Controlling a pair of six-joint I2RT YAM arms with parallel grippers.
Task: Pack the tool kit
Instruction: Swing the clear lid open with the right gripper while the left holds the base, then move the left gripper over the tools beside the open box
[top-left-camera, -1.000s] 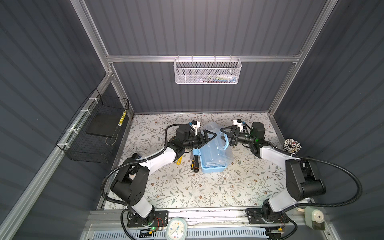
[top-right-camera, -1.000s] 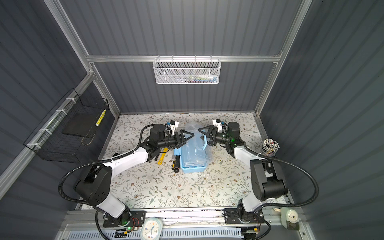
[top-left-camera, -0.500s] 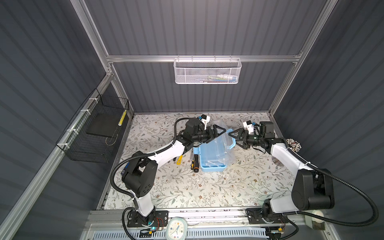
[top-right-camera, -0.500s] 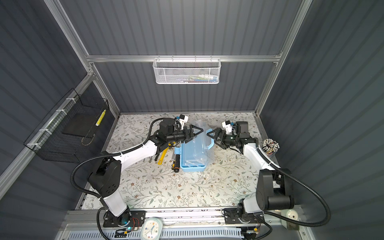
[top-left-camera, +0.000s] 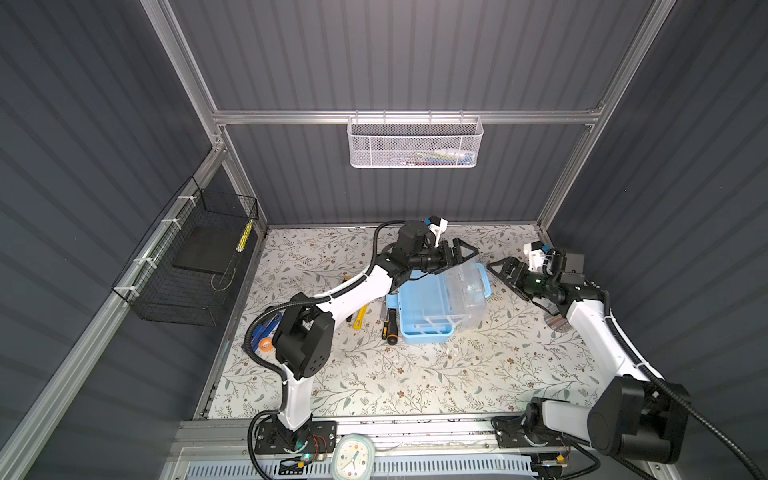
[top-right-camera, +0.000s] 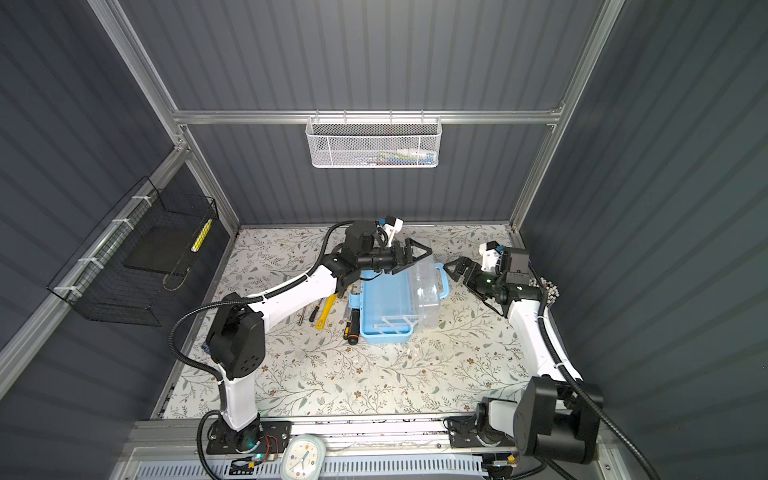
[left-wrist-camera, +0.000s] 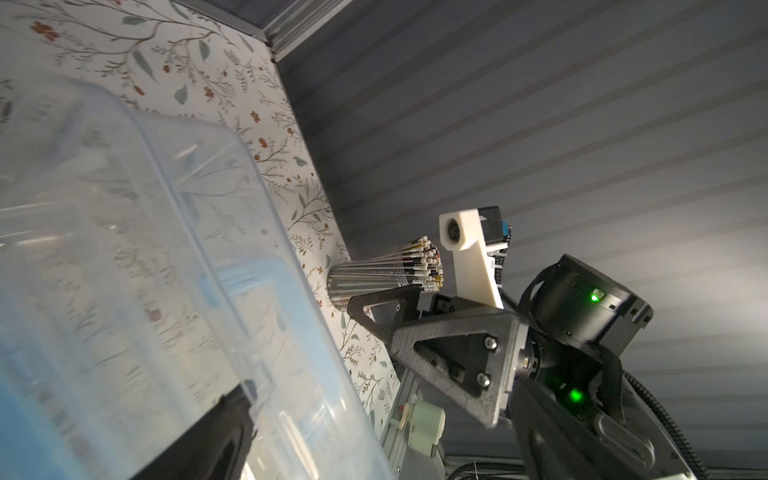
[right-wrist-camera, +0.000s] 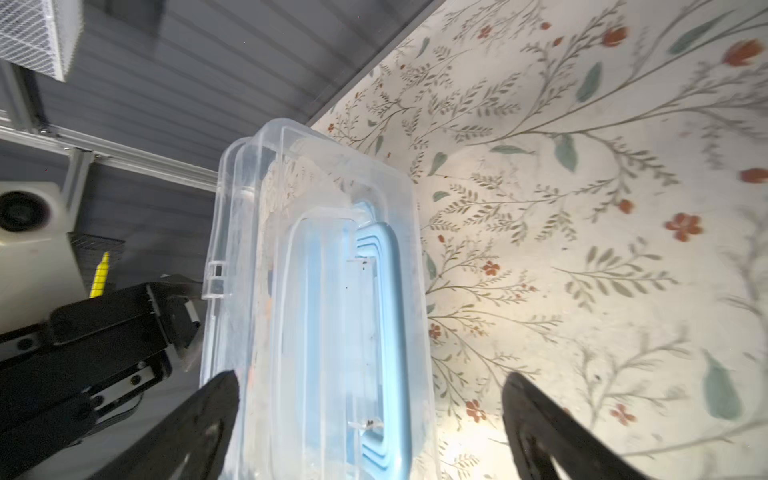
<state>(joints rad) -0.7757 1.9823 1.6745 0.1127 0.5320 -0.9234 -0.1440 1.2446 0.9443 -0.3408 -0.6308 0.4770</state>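
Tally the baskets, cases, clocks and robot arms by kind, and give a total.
Baskets: 2 (white mesh basket, black wire basket)
Cases: 1 (tool case)
Clocks: 1 (clock)
Robot arms: 2 (left arm, right arm)
Total: 6

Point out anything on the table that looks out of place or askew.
The clear lid stands half open, tilted over the blue case. A black-and-orange screwdriver and a yellow tool lie loose on the mat beside the case, not packed.
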